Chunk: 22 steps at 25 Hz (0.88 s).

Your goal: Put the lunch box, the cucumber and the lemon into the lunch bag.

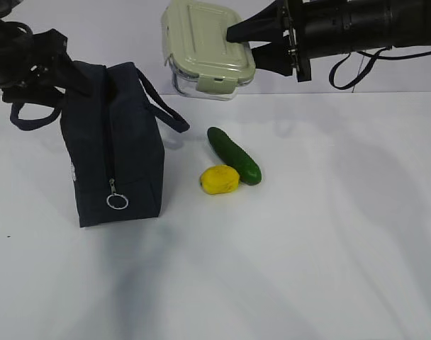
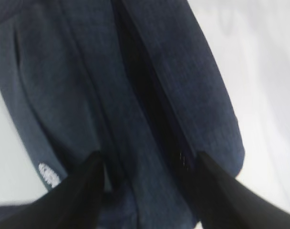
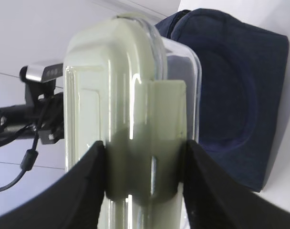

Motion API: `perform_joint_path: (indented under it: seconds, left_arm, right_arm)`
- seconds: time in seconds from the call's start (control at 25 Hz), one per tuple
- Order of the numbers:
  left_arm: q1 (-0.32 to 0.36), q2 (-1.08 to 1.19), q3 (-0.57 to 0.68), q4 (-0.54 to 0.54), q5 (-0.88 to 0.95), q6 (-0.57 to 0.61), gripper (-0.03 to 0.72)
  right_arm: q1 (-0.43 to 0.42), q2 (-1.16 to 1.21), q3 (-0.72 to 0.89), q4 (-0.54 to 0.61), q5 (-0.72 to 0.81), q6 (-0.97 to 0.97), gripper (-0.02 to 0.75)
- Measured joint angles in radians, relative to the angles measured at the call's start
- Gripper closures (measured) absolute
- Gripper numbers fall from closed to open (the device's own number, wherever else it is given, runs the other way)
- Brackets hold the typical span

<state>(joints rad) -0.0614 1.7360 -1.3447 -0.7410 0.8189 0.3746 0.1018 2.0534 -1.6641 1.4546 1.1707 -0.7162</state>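
The lunch box [image 1: 208, 46], clear glass with a pale green lid, hangs tilted in the air at the back, above the table. My right gripper [image 1: 242, 47] is shut on its right edge; in the right wrist view the fingers clamp the lunch box [image 3: 116, 86] at a lid clip, gripper [image 3: 145, 148]. The navy lunch bag [image 1: 113, 142] stands on the left with its zipper running down the near face. My left gripper [image 1: 66, 71] is at the bag's top left corner. Its jaws stand apart astride the bag fabric [image 2: 183, 95], gripper [image 2: 147, 160]. The cucumber [image 1: 233, 156] and the lemon [image 1: 219, 180] lie touching, right of the bag.
A silver ring pull [image 1: 117, 202] hangs low on the bag's near face. The bag's loop handle [image 1: 166, 113] sticks out toward the cucumber. White tabletop [image 1: 308, 248] stretches to the front and right. The right wrist view shows the bag [image 3: 240, 95] behind the box.
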Motion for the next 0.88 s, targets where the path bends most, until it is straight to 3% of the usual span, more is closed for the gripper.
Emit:
perform_joint_path:
  seconds: [0.16, 0.32, 0.56, 0.88]
  left_arm:
    - [-0.007, 0.039, -0.021, 0.032, 0.000, 0.000, 0.293]
    - [-0.007, 0.059, -0.023, 0.053, -0.002, 0.000, 0.387]
    - [-0.007, 0.072, -0.029, 0.057, 0.042, 0.001, 0.655]
    - [-0.021, 0.074, -0.121, 0.068, 0.163, 0.008, 0.680]
  right_arm:
    - [0.026, 0.000, 0.000, 0.000, 0.000, 0.000, 0.386]
    - [0.055, 0.000, 0.000, 0.000, 0.000, 0.000, 0.386]
    - [0.087, 0.000, 0.000, 0.000, 0.002, 0.000, 0.386]
    - [0.092, 0.000, 0.000, 0.023, 0.002, 0.000, 0.386]
